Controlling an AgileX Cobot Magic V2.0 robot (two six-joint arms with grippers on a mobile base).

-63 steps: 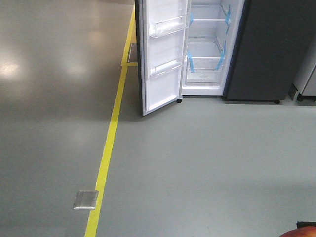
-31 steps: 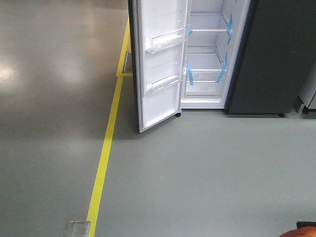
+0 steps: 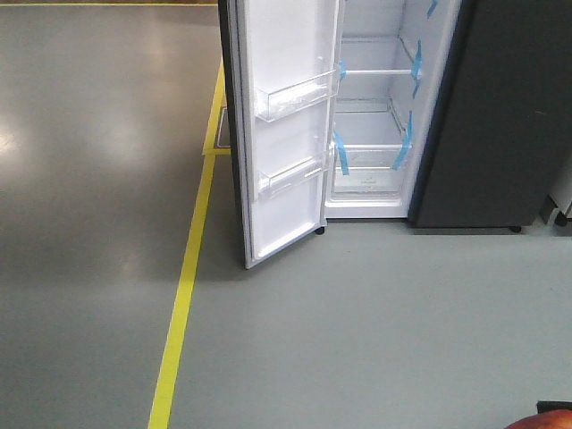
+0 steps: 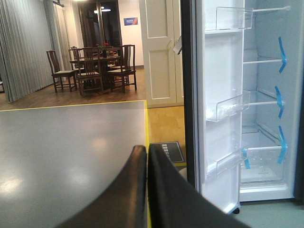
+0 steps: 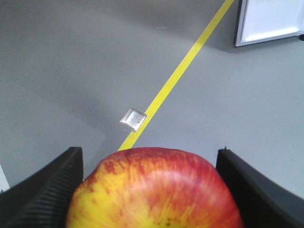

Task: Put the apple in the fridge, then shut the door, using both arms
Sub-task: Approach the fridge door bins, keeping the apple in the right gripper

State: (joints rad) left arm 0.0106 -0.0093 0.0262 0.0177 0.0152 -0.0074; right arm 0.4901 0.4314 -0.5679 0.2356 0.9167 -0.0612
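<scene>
The apple (image 5: 154, 190) is glossy, red across the top and streaked with yellow toward its lower left. The right tool (image 5: 148, 164) grips it between two black ribbed fingers, above the grey floor (image 5: 71, 71). The left tool (image 4: 147, 151) has its fingers pressed together and holds nothing. Ahead, the fridge (image 3: 371, 179) stands open, its door (image 3: 286, 143) swung out to the left with the white inner face showing. A broad stretch of floor lies before it. A yellow line (image 3: 183, 295) runs left of the door's outer edge.
</scene>
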